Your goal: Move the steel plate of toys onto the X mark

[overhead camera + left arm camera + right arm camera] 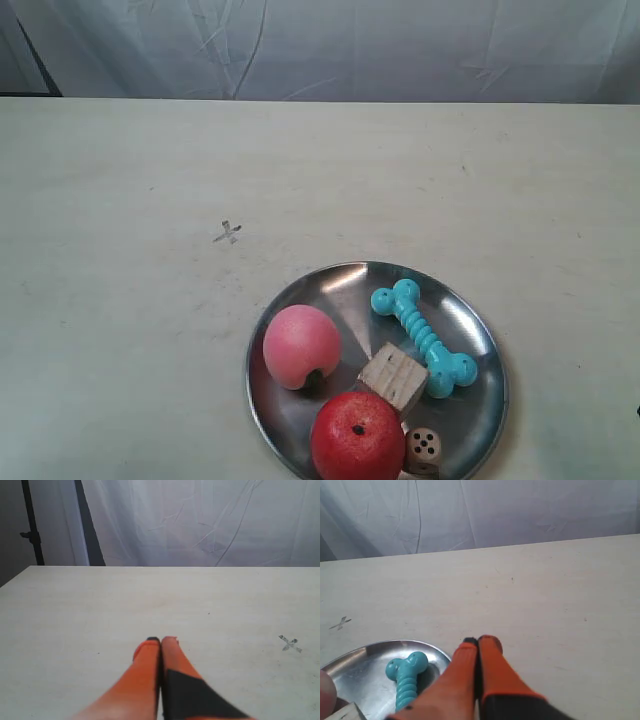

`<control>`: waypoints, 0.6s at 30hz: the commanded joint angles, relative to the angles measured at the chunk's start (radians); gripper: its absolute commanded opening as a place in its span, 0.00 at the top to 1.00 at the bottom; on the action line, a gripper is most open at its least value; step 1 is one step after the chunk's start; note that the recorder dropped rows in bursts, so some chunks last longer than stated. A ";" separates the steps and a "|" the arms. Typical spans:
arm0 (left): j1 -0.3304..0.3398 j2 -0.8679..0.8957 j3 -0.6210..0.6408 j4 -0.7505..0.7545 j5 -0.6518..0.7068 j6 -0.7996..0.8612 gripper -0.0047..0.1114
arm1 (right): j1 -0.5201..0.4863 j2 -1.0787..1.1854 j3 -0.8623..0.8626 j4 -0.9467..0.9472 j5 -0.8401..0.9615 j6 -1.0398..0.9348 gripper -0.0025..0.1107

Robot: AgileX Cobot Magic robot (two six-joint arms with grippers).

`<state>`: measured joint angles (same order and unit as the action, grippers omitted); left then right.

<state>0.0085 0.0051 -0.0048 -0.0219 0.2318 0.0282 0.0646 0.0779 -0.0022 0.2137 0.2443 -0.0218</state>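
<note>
Toward the left of the exterior view, the X mark sits alone on the pale table, a thin, faint grey cross with nothing touching it. The left fingers, orange and pressed together on nothing, hang over bare table with the mark off to one side and farther out. No plate shows in the left wrist view, so I judge this arm the farther one from the load. Right of the mark and nearer lies the steel plate, round, shallow and shiny, its near rim cut off by the picture's edge. It rests well apart from the cross, so the coming move has to carry it left and far. Across the plate from left to right lie the pink peach, the red apple at the near side, the pale wooden cube in the middle, the small die just beside the apple, and the teal bone, whose long axis runs from far left to near right. The right fingers, also closed tight and empty, hover high over the table, away from the plate. They do not touch the metal. This arm looks the nearer one, and its fingers would have to spread before they could take the rim.
</note>
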 commanded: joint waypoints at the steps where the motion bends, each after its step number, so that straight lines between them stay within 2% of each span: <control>1: -0.001 -0.005 0.005 0.004 -0.008 0.000 0.96 | -0.007 -0.006 0.002 0.001 -0.011 -0.003 0.98; 15: -0.001 -0.005 0.005 0.014 -0.012 0.000 0.96 | -0.007 -0.006 0.002 0.001 -0.013 -0.003 0.98; 18: -0.001 -0.005 0.005 0.040 -0.098 0.000 0.96 | -0.007 -0.006 0.002 0.001 -0.013 -0.003 0.98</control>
<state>0.0085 0.0051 -0.0048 0.0000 0.2123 0.0282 0.0646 0.0779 -0.0022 0.2160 0.2443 -0.0218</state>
